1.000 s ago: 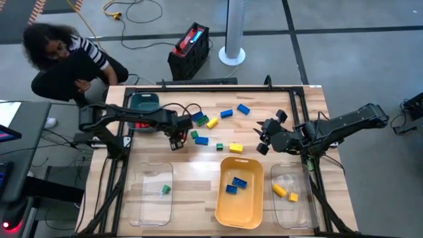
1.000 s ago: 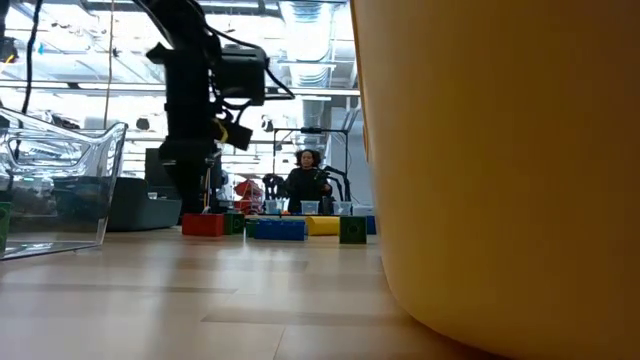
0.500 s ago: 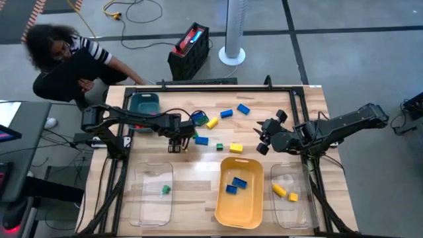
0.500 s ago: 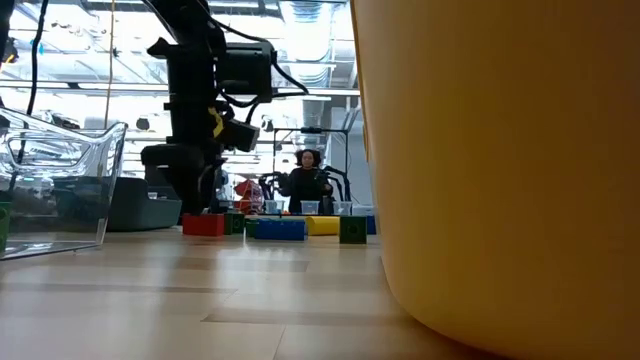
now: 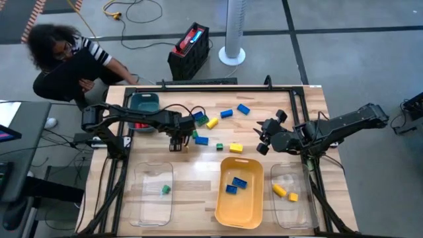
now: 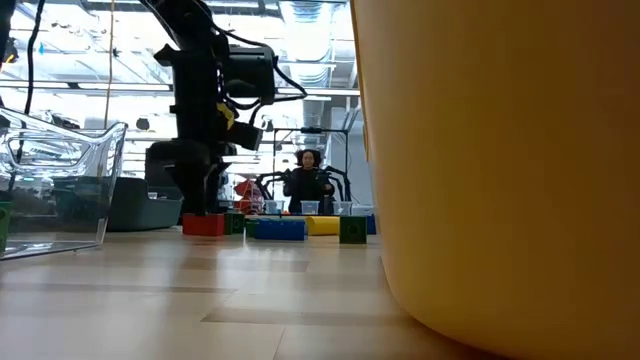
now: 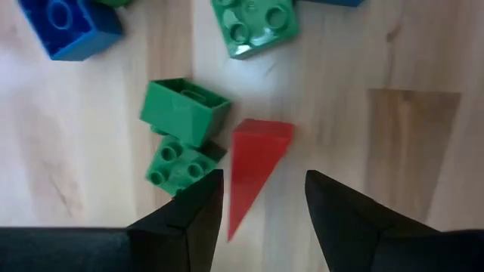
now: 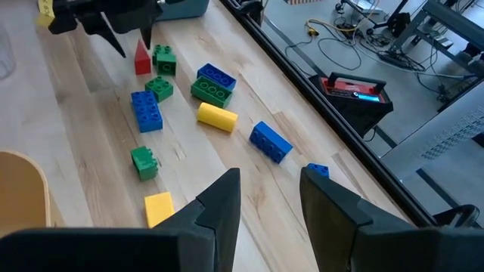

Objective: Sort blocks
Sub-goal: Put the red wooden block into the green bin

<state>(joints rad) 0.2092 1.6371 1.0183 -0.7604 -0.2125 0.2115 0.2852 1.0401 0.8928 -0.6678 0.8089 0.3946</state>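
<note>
Loose blocks lie on the far half of the wooden table: blue (image 5: 243, 109), yellow (image 5: 212, 122), green (image 5: 219, 146). A red wedge block (image 7: 253, 162) lies flat on the wood beside two green blocks (image 7: 184, 112). My left gripper (image 7: 263, 208) points down over the wedge. It is open, with a finger on either side of the wedge's thin end and clear of it. My right gripper (image 8: 268, 198) hangs open above the table's right side (image 5: 264, 135) with nothing between its fingers.
A teal tray (image 5: 144, 102) stands at the far left. Along the near edge are a clear tray (image 5: 153, 198) with a green block, a yellow tray (image 5: 254, 211) with blue blocks and a clear tray (image 5: 301, 201) with yellow blocks. A person (image 5: 66, 63) sits beyond the far left corner.
My left gripper has rolled about the line it points along while staying over the red wedge. The blocks have not moved.
</note>
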